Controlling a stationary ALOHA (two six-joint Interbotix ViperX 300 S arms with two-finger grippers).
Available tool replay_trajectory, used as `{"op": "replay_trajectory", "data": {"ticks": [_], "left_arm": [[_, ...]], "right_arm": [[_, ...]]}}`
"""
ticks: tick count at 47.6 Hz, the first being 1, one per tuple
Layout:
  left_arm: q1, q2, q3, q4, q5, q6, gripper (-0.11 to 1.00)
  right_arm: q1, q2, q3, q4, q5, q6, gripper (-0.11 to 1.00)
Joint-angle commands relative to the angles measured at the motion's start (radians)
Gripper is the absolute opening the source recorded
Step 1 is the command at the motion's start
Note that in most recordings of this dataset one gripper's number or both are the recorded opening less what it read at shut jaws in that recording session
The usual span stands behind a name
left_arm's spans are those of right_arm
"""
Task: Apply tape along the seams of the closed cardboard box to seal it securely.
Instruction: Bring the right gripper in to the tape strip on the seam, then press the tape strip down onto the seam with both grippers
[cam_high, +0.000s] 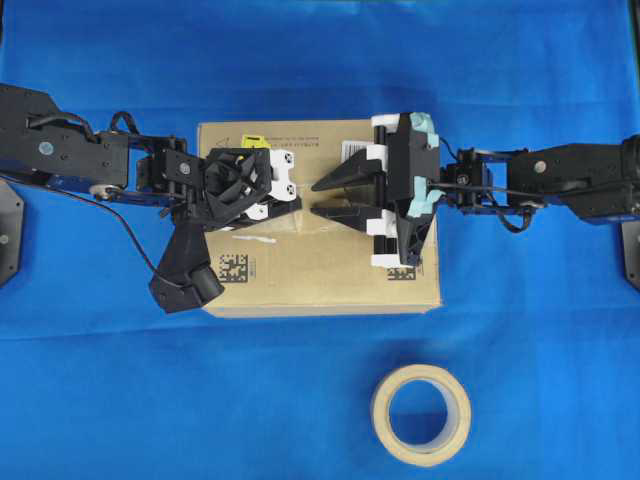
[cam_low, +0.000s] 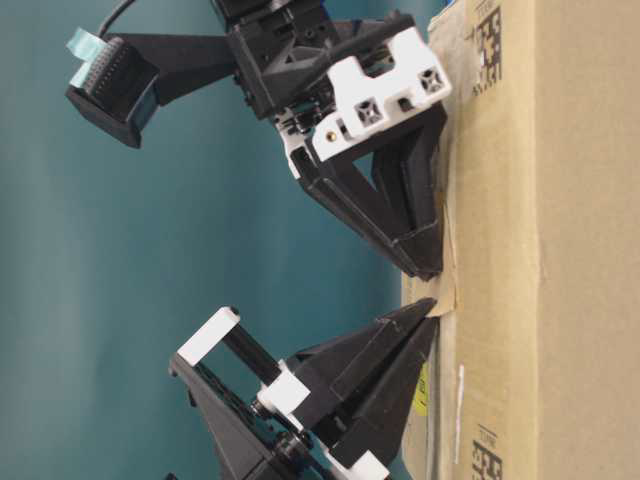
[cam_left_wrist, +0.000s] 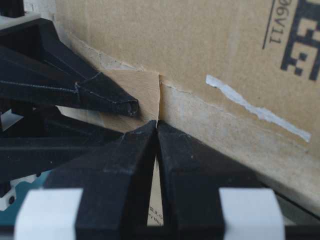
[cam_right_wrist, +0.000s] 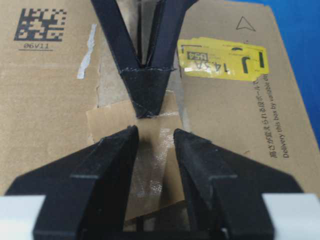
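**Two grippers meet over a patch of tape on the box top**

The right gripper (cam_right_wrist: 155, 137) fills the bottom of its own wrist view, its two black fingers (cam_right_wrist: 112, 150) parted with a clear gap between them, holding nothing. Directly under that gap lies the tape (cam_right_wrist: 107, 122), a small tan patch flat on the cardboard box (cam_right_wrist: 45, 100), with a glossy stretch showing between the fingers. Just ahead of the right fingertips, the left gripper (cam_right_wrist: 148, 92) points back at them, its jaws pressed together into a single wedge whose tip rests on the far edge of the patch. Whether that tip pinches the patch or only presses on it is not clear.

Beyond the left gripper, the seams (cam_right_wrist: 141, 30) run away along the box's length, bordered by pale torn residue. To the right of both grippers sits a yellow sticker (cam_right_wrist: 222, 57); to the left, a black square code (cam_right_wrist: 40, 24).

Off the box, well in front of the grippers toward the near table edge, a tape roll (cam_high: 421, 414) lies flat on the blue cloth (cam_high: 100, 380).
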Motion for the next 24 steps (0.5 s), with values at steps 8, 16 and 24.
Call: {"op": "replay_trajectory", "data": {"ticks": [8,16,24], "left_arm": [[0.003,-0.018,-0.009,0.0,0.002,-0.015,0.0],[0.003,-0.015,-0.012,0.0,0.0,-0.003,0.0],[0.003,-0.012,-0.02,0.0,0.0,-0.017,0.01]], "right_arm": [[0.002,-0.003,-0.012,0.002,-0.003,0.003,0.38],[0.0,-0.005,-0.009,0.002,-0.003,0.005,0.38],[0.0,-0.005,-0.012,0.002,-0.003,0.003,0.38]]}}
